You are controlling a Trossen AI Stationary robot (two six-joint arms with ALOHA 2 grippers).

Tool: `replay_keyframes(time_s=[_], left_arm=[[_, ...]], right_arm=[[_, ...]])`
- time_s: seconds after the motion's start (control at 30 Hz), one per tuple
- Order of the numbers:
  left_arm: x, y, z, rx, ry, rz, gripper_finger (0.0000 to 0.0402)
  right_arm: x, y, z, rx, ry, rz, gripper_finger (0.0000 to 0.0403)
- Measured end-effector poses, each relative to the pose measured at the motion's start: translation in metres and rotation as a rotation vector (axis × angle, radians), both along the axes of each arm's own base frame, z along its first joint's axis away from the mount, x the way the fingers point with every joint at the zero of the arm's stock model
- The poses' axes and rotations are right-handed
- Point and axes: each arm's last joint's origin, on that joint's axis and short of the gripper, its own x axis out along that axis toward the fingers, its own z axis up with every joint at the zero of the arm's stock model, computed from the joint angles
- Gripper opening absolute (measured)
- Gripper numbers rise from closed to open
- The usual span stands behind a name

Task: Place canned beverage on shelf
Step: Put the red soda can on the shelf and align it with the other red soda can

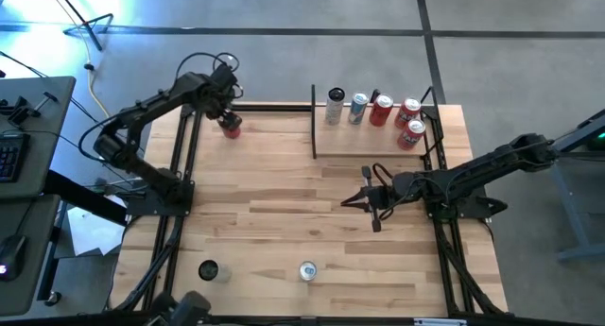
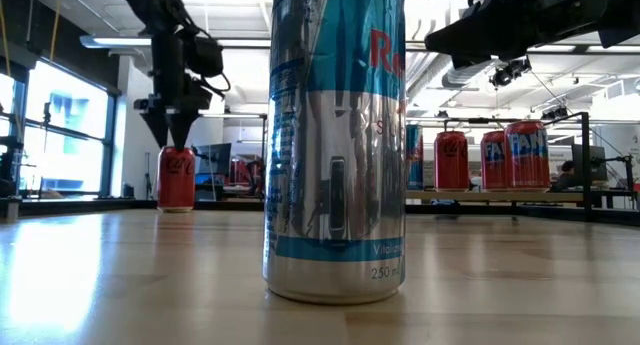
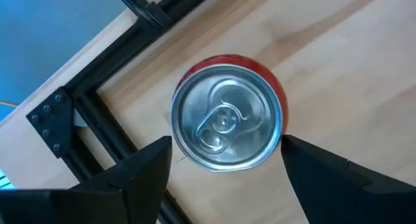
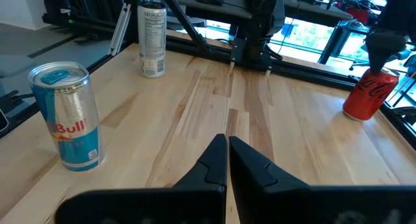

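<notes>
A red cola can (image 1: 230, 127) stands upright on the tabletop near the far left corner. My left gripper (image 3: 227, 141) hangs open directly over it, pointing down, one finger on each side of the silver top (image 3: 226, 117) and about level with it, touching nothing. In the low view the gripper (image 2: 176, 137) sits just above the can (image 2: 177, 180). The shelf (image 1: 373, 148) at the far right holds several upright cans. My right gripper (image 1: 346, 202) is shut and waits level over the table's middle right, in front of the shelf.
A silver and blue can (image 1: 307, 270) and a whitish can (image 1: 208, 270) with a black top stand near the table's front edge. Black frame rails (image 1: 181, 156) run along the left edge, close beside the red can. Open tabletop lies between the red can and the shelf.
</notes>
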Motion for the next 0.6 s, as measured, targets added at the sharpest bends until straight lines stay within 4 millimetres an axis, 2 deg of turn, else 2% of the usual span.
replay_keyframes(time_s=[0.6], left_arm=[[-0.012, 0.020, -0.006, 0.041, -0.121, 0.071, 0.0280]], right_arm=[[0.000, 0.000, -0.001, 0.001, 0.007, -0.001, 0.0000]])
